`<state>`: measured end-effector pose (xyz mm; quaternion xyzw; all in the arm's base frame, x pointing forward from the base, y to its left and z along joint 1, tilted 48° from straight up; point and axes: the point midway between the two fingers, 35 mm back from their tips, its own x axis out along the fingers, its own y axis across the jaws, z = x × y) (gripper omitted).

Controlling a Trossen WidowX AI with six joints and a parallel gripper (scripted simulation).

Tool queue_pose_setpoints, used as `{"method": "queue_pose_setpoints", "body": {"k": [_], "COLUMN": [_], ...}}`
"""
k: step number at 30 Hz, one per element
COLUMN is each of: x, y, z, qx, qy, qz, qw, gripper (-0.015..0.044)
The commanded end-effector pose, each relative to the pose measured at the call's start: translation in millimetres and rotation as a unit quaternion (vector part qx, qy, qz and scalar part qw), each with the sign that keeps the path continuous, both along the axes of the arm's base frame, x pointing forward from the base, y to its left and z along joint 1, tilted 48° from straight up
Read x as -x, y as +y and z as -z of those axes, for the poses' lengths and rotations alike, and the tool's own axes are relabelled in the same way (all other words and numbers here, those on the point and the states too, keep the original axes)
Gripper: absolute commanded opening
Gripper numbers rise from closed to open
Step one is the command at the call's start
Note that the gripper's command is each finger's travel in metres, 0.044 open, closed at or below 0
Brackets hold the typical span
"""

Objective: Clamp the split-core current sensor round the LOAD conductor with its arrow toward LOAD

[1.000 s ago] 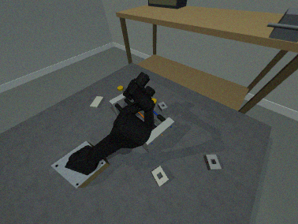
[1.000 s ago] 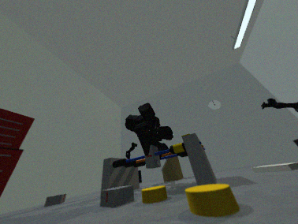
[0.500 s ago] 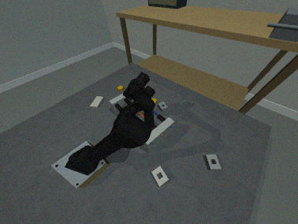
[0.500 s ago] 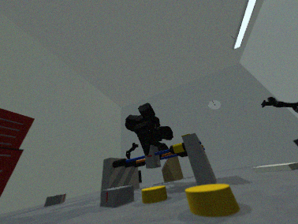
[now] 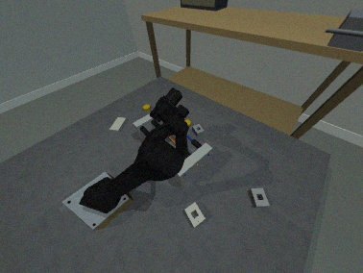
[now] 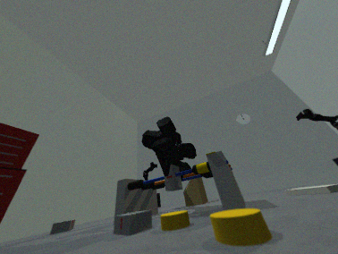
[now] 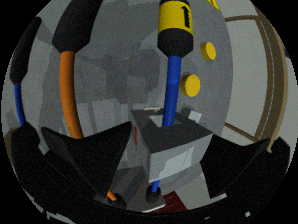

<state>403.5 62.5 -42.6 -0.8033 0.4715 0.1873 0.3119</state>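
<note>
Grey sensor sits between the gripper's fingers, around a blue conductor

The gripper (image 6: 173, 168) (image 7: 161, 127) is closed on the split-core sensor (image 6: 173, 182) (image 7: 175, 155), one dark finger at each side of its pale casing. The sensor is raised above the table (image 5: 144, 240), out on the span between two upright supports. The blue conductor (image 5: 189, 137) (image 6: 154, 180) (image 7: 173, 75) runs into the sensor's opening and shows again beyond it in the wrist view. Whether the sensor's halves are latched, I cannot tell.

A yellow sleeve (image 6: 202, 168) (image 7: 175, 15) with a black mark encircles the blue conductor near one end; I cannot make out a LOAD label on it. A small red mark (image 7: 136, 136) shows at the sensor's side, too unclear to read as an arrow. An orange conductor (image 7: 68, 95) runs beside the blue one, outside the sensor.

From above, the black arm (image 5: 160, 154) reaches from its base plate (image 5: 72, 202) over the supports and hides the sensor. Two yellow discs rest on the table beyond the conductors, the first (image 5: 146, 107) (image 6: 175, 220) (image 7: 208, 51) well apart from the arm's base. Two pale plates with square holes lie on the near side, one of them (image 5: 189, 211) closer to the base than the other (image 5: 265, 203).
</note>
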Motion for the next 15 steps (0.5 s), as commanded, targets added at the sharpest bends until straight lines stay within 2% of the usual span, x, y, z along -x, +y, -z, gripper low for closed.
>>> {"method": "queue_pose_setpoints", "body": {"k": [1,11,15], "x": [0.0,0.0,0.0], "y": [0.1,0.1,0.1], "z": [-0.2,-0.2,-0.2], "qx": [0.000,0.000,0.000], "qy": [0.000,0.000,0.000], "qz": [0.000,0.000,0.000], "qw": [1.000,1.000,1.000], "gripper": [0.0270,0.0270,0.0375]}}
